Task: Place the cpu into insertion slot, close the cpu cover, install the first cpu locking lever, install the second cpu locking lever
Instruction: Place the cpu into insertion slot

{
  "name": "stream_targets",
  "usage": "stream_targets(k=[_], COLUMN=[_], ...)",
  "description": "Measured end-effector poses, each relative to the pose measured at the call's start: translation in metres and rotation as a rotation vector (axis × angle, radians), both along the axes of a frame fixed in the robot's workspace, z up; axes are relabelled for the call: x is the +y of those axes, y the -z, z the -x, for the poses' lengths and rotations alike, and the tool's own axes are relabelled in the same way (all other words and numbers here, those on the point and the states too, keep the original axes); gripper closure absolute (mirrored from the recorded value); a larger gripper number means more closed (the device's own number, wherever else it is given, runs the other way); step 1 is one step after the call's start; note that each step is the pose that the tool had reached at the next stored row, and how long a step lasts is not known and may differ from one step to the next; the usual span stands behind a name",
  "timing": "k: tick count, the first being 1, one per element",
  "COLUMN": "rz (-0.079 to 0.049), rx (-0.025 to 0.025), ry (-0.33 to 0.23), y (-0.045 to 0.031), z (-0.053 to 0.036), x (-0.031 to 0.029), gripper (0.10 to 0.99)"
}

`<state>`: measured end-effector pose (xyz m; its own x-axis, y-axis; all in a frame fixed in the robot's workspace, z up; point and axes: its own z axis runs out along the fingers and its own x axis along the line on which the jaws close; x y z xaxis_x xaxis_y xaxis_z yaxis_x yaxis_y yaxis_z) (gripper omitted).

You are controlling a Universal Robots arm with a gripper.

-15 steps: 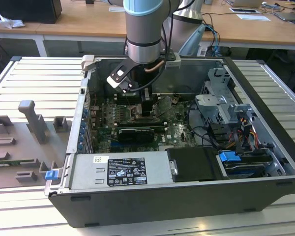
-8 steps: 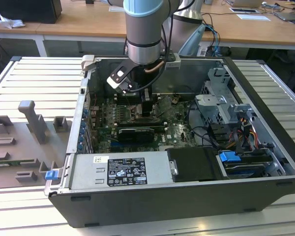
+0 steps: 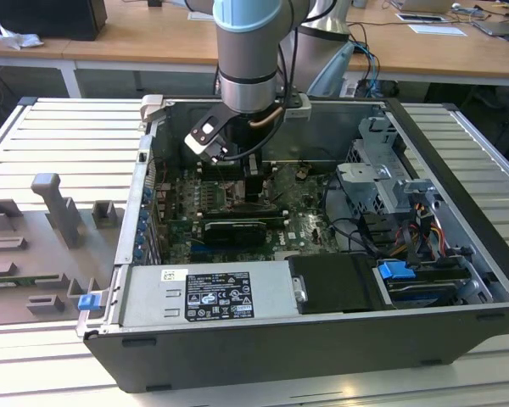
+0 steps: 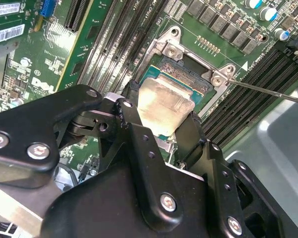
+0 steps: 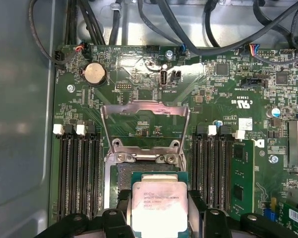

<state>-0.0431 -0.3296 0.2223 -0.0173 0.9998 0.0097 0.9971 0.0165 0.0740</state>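
place: robotics lab | evidence: opened computer case (image 3: 263,360), slatted metal bench (image 3: 59,127), desks (image 3: 153,38) behind

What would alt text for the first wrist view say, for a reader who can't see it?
The gripper holds the cpu, a square silver chip, over the insertion slot on a green circuit board. The cpu cover is swung open beyond it, with long black memory slots on either side.

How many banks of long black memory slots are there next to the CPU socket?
2. One bank lies beside the insertion slot toward the grey case wall; the other bank lies on its opposite side. The pincer holding the cpu may hide parts.
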Motion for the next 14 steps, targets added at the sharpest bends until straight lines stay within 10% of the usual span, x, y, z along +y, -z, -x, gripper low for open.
stream_targets(k=[14], rz=[0.000], rx=[0.0001], ry=[0.000], y=[0.0126], z=[0.0005], x=[0.0081], gripper=[0.549])
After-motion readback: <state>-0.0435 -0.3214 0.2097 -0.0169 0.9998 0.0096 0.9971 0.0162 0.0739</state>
